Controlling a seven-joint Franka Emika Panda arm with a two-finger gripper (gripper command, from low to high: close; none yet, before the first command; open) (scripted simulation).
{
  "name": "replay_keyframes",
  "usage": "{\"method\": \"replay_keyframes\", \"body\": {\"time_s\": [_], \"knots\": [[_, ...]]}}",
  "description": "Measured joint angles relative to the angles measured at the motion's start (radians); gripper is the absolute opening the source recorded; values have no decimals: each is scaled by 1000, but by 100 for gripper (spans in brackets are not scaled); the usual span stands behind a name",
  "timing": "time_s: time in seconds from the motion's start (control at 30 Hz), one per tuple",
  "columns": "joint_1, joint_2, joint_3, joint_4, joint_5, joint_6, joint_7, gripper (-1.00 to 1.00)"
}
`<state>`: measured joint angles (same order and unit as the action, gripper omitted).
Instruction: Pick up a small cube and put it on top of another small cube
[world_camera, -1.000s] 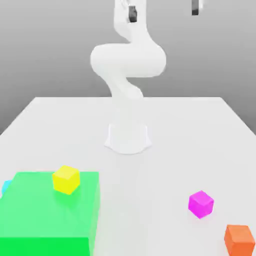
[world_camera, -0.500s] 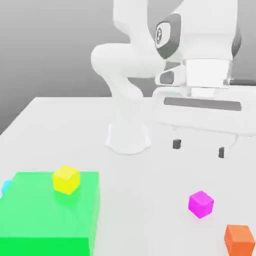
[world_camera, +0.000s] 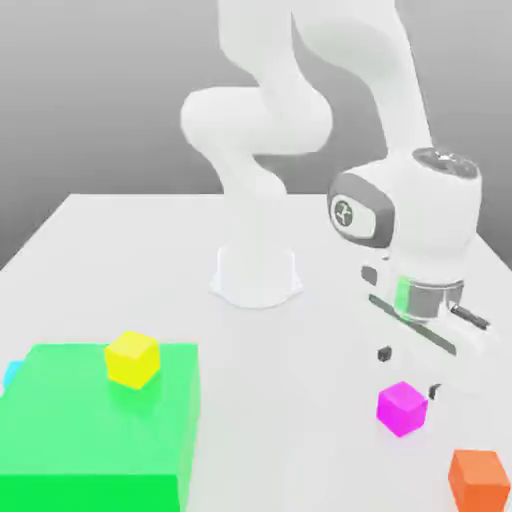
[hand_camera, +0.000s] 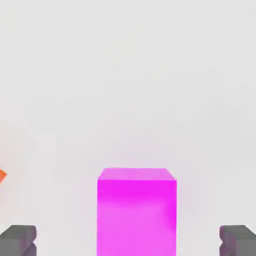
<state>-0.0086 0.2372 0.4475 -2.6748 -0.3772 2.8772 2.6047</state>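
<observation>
Exterior view: end effector (world_camera: 409, 374), lowered since a half second earlier from well above the surface (world_camera: 300, 380) to just over the magenta cube (world_camera: 402, 409) and turned askew, its fingers apart and holding nothing, which suggested that the approach was nearly done and the grasp came next; cube at the right, between the end effector and the nearer orange cube (world_camera: 479, 482), standing on the surface. Hand view: one magenta cube, plain, sharp-edged, bright on its upper face and paler along one side, unheld, lying squared between the two spread fingertips.
</observation>
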Motion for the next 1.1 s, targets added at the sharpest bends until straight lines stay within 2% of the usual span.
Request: {"method": "replay_keyframes", "body": {"time_s": [0.13, 0.17, 0.4, 0.67, 0.9, 1.1], "knots": [[134, 113, -165, 33, -147, 79, 115, 0], [156, 128, -191, 37, -162, 91, 127, -100], [159, 126, -192, 37, -155, 93, 122, -100], [-3, -90, 24, -24, 155, -51, -117, -100], [-223, -264, -80, -15, 292, -223, -316, -100], [-333, -405, -213, -1, 363, -374, -461, -100]]}}
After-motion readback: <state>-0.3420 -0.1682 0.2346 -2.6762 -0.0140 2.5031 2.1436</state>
